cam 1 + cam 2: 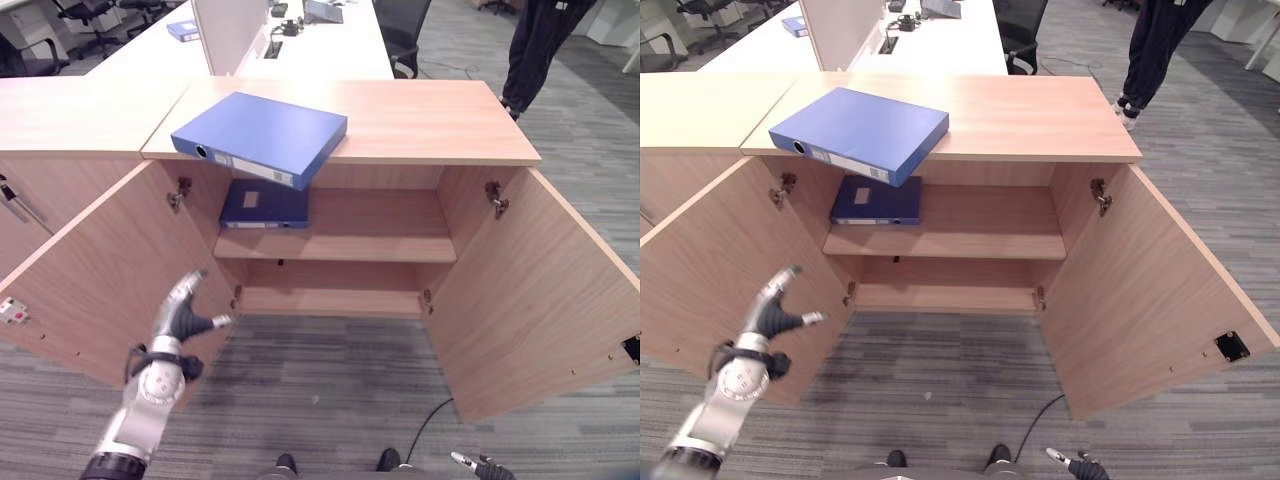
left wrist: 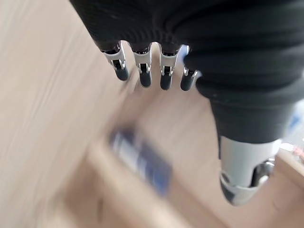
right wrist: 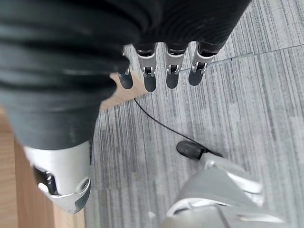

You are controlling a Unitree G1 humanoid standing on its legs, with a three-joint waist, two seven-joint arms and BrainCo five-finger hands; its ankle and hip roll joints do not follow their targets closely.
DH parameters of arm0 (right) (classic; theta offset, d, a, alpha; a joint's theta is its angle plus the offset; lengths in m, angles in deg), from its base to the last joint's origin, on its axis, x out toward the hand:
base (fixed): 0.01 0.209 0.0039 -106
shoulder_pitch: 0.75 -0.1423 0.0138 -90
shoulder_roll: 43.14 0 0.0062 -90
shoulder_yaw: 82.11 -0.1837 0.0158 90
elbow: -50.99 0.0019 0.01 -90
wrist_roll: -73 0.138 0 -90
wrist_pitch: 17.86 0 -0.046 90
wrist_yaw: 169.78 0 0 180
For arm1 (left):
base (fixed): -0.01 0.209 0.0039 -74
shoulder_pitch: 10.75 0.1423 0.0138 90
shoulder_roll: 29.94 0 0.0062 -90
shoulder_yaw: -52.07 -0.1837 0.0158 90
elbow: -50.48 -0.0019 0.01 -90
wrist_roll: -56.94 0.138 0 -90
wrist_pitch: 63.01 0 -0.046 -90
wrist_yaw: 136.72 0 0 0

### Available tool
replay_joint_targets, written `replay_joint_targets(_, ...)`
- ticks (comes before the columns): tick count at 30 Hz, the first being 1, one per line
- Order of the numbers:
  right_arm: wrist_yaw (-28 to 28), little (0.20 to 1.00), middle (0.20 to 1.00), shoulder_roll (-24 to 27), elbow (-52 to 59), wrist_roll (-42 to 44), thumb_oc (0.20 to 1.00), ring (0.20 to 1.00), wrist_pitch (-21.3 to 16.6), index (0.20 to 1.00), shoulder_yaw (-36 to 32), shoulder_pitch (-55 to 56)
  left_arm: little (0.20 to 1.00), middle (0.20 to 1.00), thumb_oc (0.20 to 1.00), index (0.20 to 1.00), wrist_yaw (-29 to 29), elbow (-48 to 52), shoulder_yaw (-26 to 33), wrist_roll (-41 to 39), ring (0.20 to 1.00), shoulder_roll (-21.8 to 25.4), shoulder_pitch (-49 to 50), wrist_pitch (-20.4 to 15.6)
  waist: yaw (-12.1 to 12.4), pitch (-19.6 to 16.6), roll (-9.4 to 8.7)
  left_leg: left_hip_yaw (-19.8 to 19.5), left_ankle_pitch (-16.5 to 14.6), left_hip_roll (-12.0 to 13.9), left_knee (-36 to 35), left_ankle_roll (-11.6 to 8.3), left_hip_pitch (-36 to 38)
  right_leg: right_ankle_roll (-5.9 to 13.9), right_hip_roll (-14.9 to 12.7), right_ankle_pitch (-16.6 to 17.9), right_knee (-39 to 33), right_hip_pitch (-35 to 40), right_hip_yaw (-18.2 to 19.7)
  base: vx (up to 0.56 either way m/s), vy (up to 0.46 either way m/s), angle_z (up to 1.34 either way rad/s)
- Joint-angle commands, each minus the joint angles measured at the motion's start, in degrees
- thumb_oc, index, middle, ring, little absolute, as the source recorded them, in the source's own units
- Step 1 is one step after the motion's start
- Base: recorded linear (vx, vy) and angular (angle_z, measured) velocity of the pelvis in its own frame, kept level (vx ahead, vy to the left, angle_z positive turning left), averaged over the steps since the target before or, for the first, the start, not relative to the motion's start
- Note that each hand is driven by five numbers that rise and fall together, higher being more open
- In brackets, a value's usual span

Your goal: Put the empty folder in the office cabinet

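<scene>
Left eye view shows me the blue folder (image 1: 262,137) lying on the cabinet (image 1: 420,120) top surface, overhanging its front edge. My left hand (image 1: 180,322) and right hand (image 3: 161,71) have fingers relaxed, holding nothing.

Grey striped carpet (image 1: 330,380); white desks (image 1: 330,50) w/ black chairs (image 1: 400,30) behind; person (image 1: 540,50) standing far right.
</scene>
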Motion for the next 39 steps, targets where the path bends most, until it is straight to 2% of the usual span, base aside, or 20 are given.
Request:
replay_joint_targets(1, 0.84, 1.000, 1.000, -0.47, -1.34, -3.85, 1.000, 1.000, -1.39, 1.000, 2.15, -2.90, 1.000, 1.000, 1.000, 1.000, 6.97, -0.94, 0.42, 11.87, 1.000, 3.39, -7.82, 1.24, -0.45, 1.61, 0.31, 1.81, -5.95, 1.76, 0.71, -4.36, 1.86, 5.85, -2.07, -6.86, 0.96, 4.51, -0.31, 0.02, 0.006, -0.06)
replay_joint_targets(9, 0.81, 1.000, 1.000, -0.16, -1.44, -4.06, 1.000, 1.000, -2.02, 1.000, 4.94, -3.57, 1.000, 1.000, 1.000, 1.000, 9.88, -2.25, -4.31, 22.84, 1.000, 13.83, -20.48, 5.57, -2.11, 1.14, 0.15, 2.67, -5.66, 1.65, 0.71, -4.27, 1.57, 6.29, -2.05, -5.88, 1.19, 3.28, 1.32, -0.02, 0.004, -0.09)
replay_joint_targets(13, 0.74, 1.000, 1.000, 1.01, -1.37, -4.52, 1.000, 1.000, -2.35, 1.000, 6.03, -3.02, 1.000, 1.000, 1.000, 1.000, 9.47, -5.09, -8.64, 24.77, 1.000, 19.03, -27.31, 6.08, -3.62, 0.52, 0.53, 3.53, -6.44, 1.67, 0.71, -4.31, 2.90, 6.42, -1.91, -6.24, 1.31, 3.75, 1.83, 0.03, 0.021, -0.14)
replay_joint_targets(18, 0.83, 1.000, 1.000, 1.98, -1.21, -4.27, 1.000, 1.000, -2.60, 1.000, 6.16, -2.94, 1.000, 1.000, 1.000, 1.000, 8.84, -10.13, -14.61, 24.75, 1.000, 21.77, -34.28, 6.30, -5.16, 0.23, 0.89, 4.30, -6.14, 1.54, 0.71, -4.23, 3.32, 6.59, -1.96, -5.94, 1.25, 3.72, 2.37, 0.02, 0.022, -0.07)
replay_joint_targets(21, 0.93, 1.000, 1.000, 2.41, -1.19, -3.87, 1.000, 1.000, -2.65, 1.000, 5.87, -3.01, 1.000, 1.000, 1.000, 1.000, 8.40, -13.31, -18.58, 24.73, 1.000, 22.51, -38.67, 6.38, -5.93, 0.22, 1.08, 4.77, -6.21, 1.51, 0.71, -4.14, 3.44, 6.80, -2.05, -5.85, 1.43, 3.44, 2.78, 0.02, 0.037, -0.08)
replay_joint_targets(24, 1.16, 1.000, 1.000, 3.20, -1.08, -3.28, 1.000, 1.000, -2.60, 1.000, 5.44, -2.91, 1.000, 1.000, 1.000, 1.000, 8.06, -20.56, -24.94, 22.74, 1.000, 21.79, -45.38, 6.81, -7.61, -0.01, 1.20, 6.12, -6.56, 1.44, 0.71, -3.78, 3.75, 7.21, -2.20, -6.03, 2.40, 2.39, 3.44, 0.04, 0.063, -0.15)
replay_joint_targets(39, 1.73, 1.000, 1.000, 3.62, -1.52, -3.02, 1.000, 1.000, -2.50, 1.000, 5.01, -2.49, 1.000, 1.000, 1.000, 1.000, 8.47, -30.26, -28.70, 17.79, 1.000, 20.45, -49.60, 6.87, -9.68, -0.02, -0.05, 8.70, -6.78, 1.53, 0.71, -3.29, 3.97, 7.65, -1.66, -5.67, 3.29, 0.34, 5.84, 0.01, 0.030, -0.11)
